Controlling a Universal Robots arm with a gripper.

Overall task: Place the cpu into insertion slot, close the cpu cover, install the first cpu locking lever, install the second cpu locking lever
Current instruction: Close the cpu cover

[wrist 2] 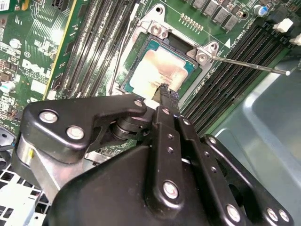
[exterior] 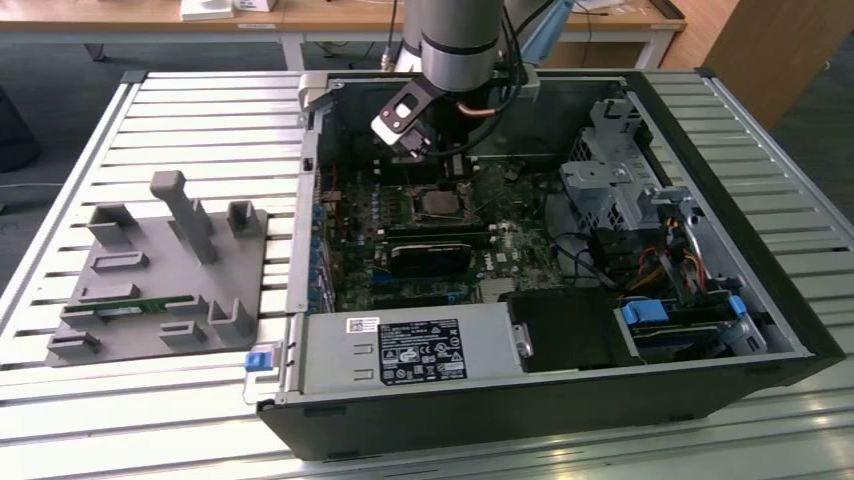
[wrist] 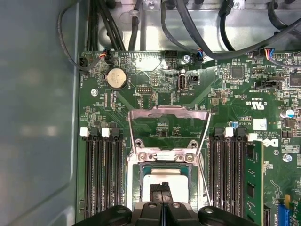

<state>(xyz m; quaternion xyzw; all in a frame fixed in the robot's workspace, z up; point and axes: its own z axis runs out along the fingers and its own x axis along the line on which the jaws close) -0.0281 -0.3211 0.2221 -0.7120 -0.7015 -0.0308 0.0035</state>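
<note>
The cpu [wrist 2: 159, 66] lies flat in the insertion slot [wrist 2: 202, 55], pale top bare. The cpu cover [wrist: 169, 112] stands open, tilted up at the slot's hinge side. The gripper [wrist 2: 164, 90] hangs over the cpu w/ fingers [wrist: 156, 190] clenched together, grasping nothing; contact w/ the chip I cannot tell. In the exterior view a grey fixture [exterior: 160, 270] lies on the bench [exterior: 200, 100] at 9 o'clock of the pc case [exterior: 534, 410].
</note>
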